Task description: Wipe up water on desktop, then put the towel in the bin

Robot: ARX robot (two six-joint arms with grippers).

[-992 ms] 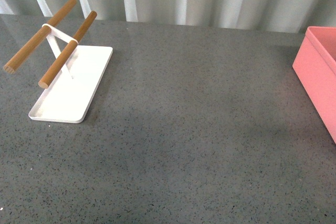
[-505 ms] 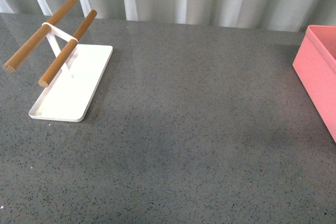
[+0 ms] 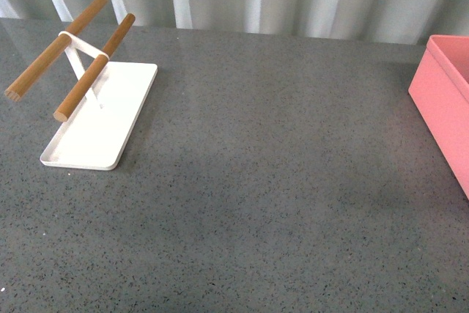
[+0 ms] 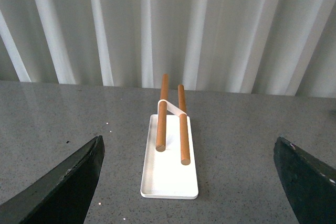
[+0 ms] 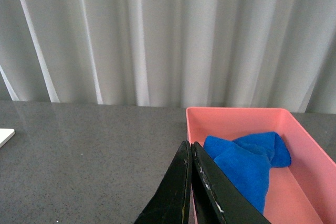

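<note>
Looking past our right gripper [image 5: 191, 182], its tips pressed together and holding nothing, we see the towel [image 5: 247, 163] lying crumpled inside the bin [image 5: 236, 114] just ahead, while our left gripper [image 4: 186, 182] stands spread wide, well apart from it.

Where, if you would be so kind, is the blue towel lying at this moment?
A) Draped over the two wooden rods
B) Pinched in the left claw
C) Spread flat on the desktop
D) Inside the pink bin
D: the right wrist view shows the towel bunched inside the bin, while the right claw in front of it is shut and empty.
</note>
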